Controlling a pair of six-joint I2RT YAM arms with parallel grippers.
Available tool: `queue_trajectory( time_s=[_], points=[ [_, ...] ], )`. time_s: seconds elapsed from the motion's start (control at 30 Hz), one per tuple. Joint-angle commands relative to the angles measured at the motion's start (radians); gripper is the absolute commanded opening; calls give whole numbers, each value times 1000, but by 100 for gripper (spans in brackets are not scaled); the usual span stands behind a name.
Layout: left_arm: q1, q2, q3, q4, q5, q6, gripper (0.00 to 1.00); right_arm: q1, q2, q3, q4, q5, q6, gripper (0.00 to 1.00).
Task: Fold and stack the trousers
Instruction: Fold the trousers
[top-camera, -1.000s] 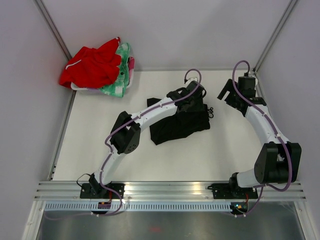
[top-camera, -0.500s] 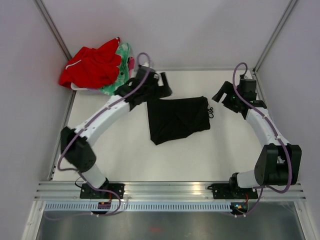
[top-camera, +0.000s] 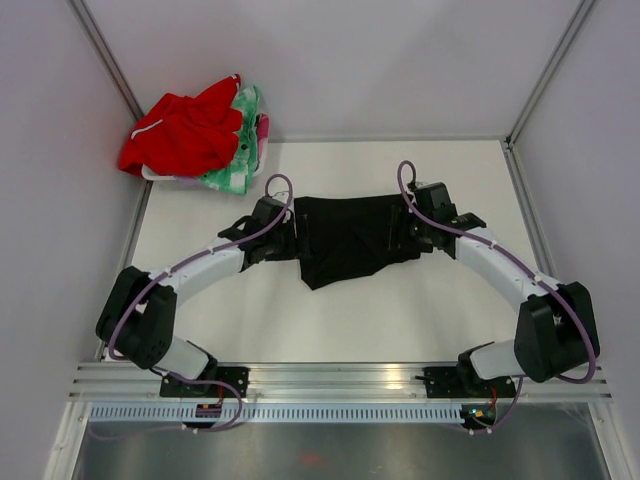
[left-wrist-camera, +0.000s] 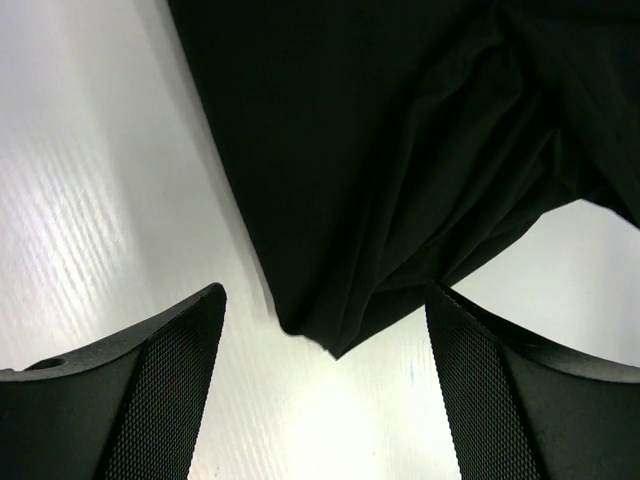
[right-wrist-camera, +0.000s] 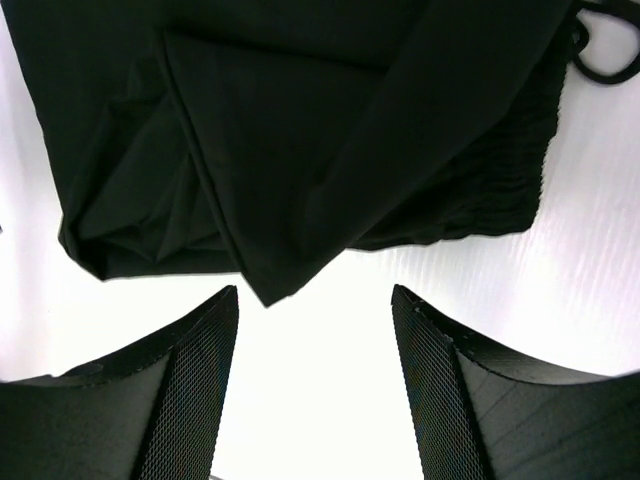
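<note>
1. Red garment with white trim is heaped over a green-and-pink cloth at the far left corner of the table;
2. left gripper sits low at the left edge of the trousers, fingers spread apart, a folded black corner lying between them unpinched;
3. trousers lie folded in a compact black bundle mid-table, between both grippers;
4. right gripper sits at their right edge, fingers likewise apart, another corner between them; the drawstring loops beside the waistband.
</note>
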Motion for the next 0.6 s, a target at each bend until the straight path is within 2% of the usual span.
queue_trajectory(
  time_s=[0.0,0.43,0.53,0.57],
  points=[
    [3,30,36,143,44,43,85,41,-3,23,-56,41,-23,69],
    [3,113,21,174,58,12,85,77,73,-42,70,38,83,67],
    [3,125,21,174,58,11,85,77,99,-39,96,32,86,58],
    [3,130,21,174,58,11,85,77,102,-39,125,4,93,51]
  ],
)
